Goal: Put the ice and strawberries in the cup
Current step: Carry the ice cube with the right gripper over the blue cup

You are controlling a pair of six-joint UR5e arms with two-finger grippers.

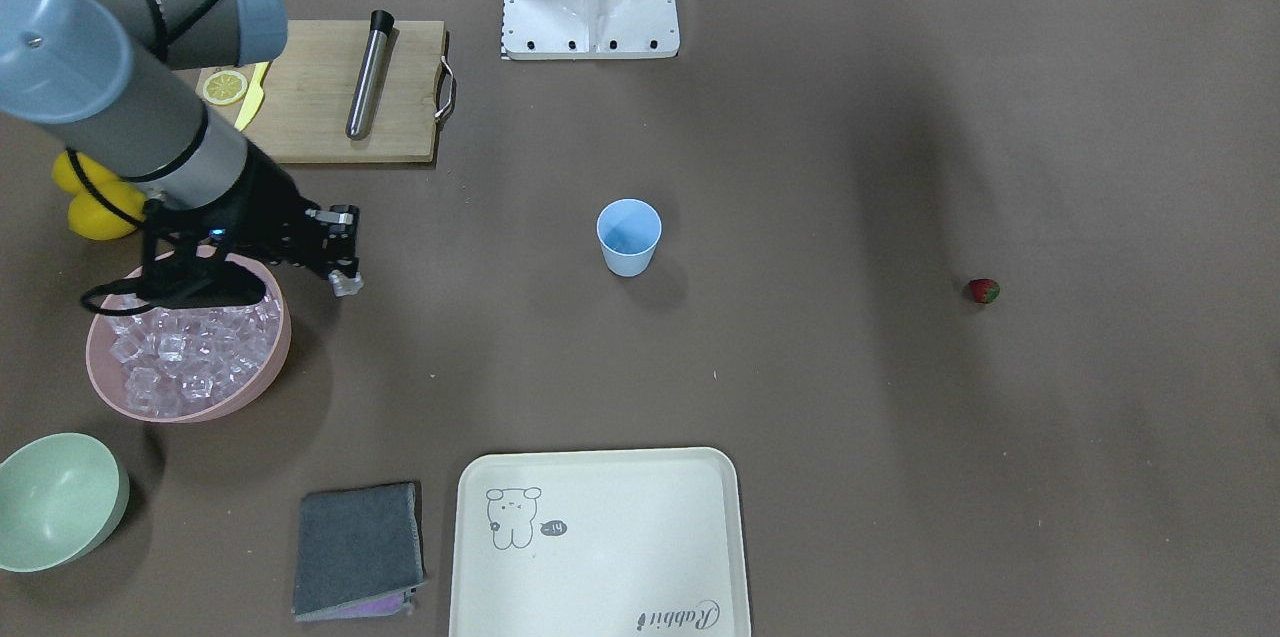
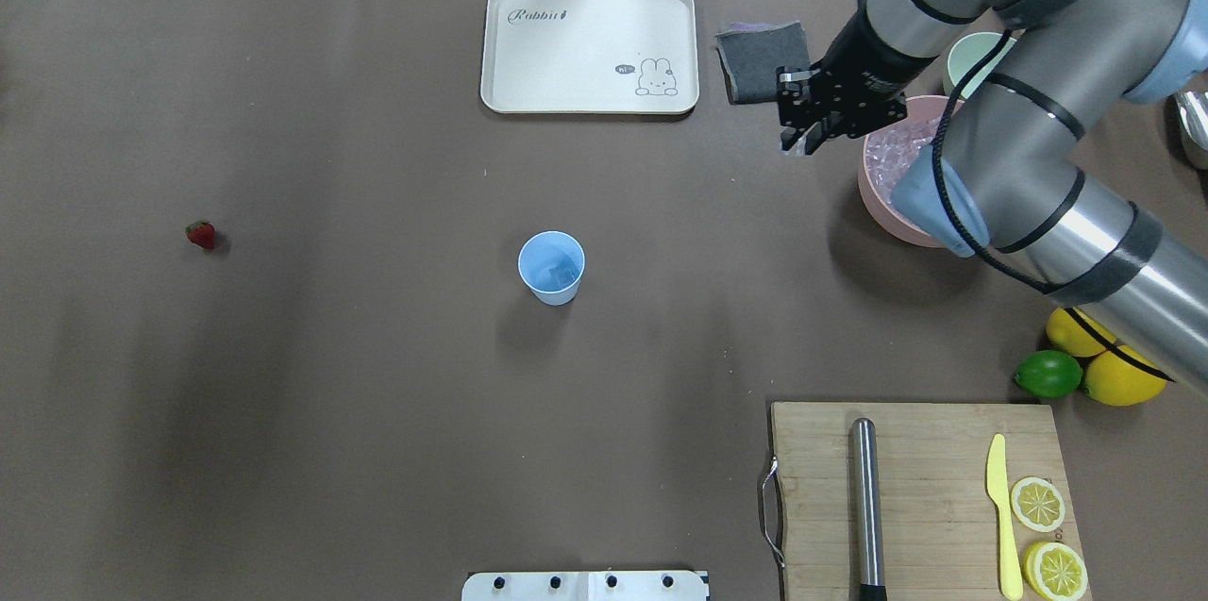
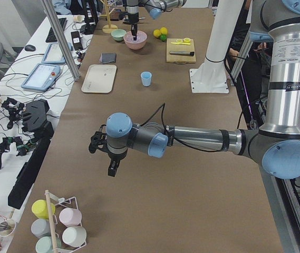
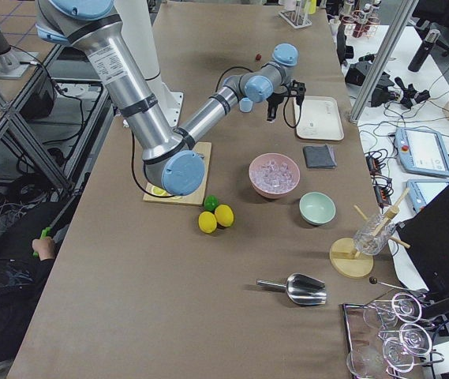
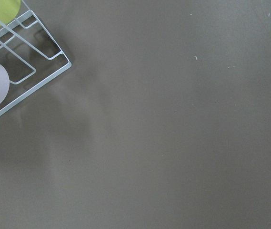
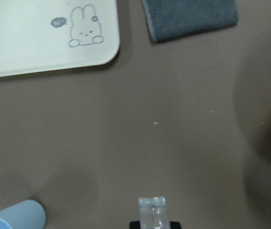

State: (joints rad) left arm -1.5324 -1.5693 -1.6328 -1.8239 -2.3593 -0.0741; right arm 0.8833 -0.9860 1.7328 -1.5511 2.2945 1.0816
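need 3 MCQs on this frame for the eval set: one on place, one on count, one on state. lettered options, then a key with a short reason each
1. Where is the strawberry?
A. inside the cup
B. on the bare table, apart from the cup
C. on the cutting board

2. How many lemon slices lie on the cutting board in the overhead view?
A. one
B. two
C. four

3. What state is the right gripper in?
A. open and empty
B. shut on an ice cube
C. shut on the strawberry

Key:
1 B, it lies alone on the table, well off to one side of the cup.
2 B, two slices sit beside the yellow knife.
3 B, the right wrist view shows a clear cube held at the gripper's tip.
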